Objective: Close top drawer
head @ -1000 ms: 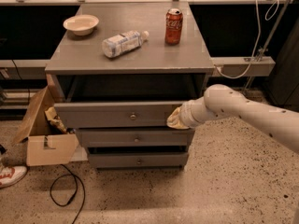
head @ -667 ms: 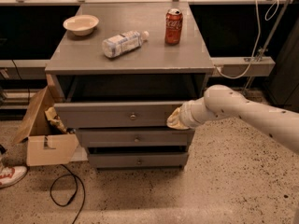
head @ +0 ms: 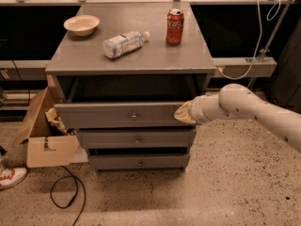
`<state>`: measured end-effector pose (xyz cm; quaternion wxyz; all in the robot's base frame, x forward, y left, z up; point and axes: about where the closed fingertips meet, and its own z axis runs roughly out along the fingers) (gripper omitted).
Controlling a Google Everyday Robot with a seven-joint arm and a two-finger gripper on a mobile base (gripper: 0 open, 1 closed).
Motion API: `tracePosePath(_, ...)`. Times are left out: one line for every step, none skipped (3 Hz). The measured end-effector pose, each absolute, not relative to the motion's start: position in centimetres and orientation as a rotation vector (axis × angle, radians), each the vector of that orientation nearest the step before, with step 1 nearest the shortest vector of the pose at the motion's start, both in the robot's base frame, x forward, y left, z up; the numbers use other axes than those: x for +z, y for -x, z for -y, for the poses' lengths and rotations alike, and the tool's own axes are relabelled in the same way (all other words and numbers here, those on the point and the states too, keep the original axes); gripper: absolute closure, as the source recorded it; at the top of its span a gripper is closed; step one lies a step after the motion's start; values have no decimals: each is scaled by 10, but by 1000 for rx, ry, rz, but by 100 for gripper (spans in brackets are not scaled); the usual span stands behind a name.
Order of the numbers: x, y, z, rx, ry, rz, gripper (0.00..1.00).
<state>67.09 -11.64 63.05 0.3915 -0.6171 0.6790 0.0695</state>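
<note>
**Drawer not yet shut:** The top drawer [head: 122, 114] of the grey cabinet [head: 141, 60] is shown pulled out, with a dark gap left open between its front panel and the cabinet top. A small round knob [head: 134, 117] is seen at the centre of the panel. The gripper [head: 184, 113] is held against the right end of that panel, at the tip of the white arm [head: 244, 108] reaching in from the right. The claw is closed.

Little is found changed over the last second. The drawer front is seen in the same place, and the gripper is displaced a little up and to the right. The push is therefore judged to be barely begun, and the whole of the drawer's travel is left to be covered.

A bowl [head: 82, 24], a lying bottle [head: 123, 43] and a red can [head: 175, 26] are set on the cabinet top. They could be shaken if the drawer is driven home hard.
</note>
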Motion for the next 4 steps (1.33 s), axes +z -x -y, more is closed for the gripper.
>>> tracePosePath(638, -685, 123, 207, 1483, -1789, 100)
tracePosePath(638, -702, 124, 234, 1434, -1832, 100)
tracePosePath(638, -716, 123, 251, 1410, -1848, 100)
tracePosePath(638, -714, 123, 251, 1410, -1848, 100)
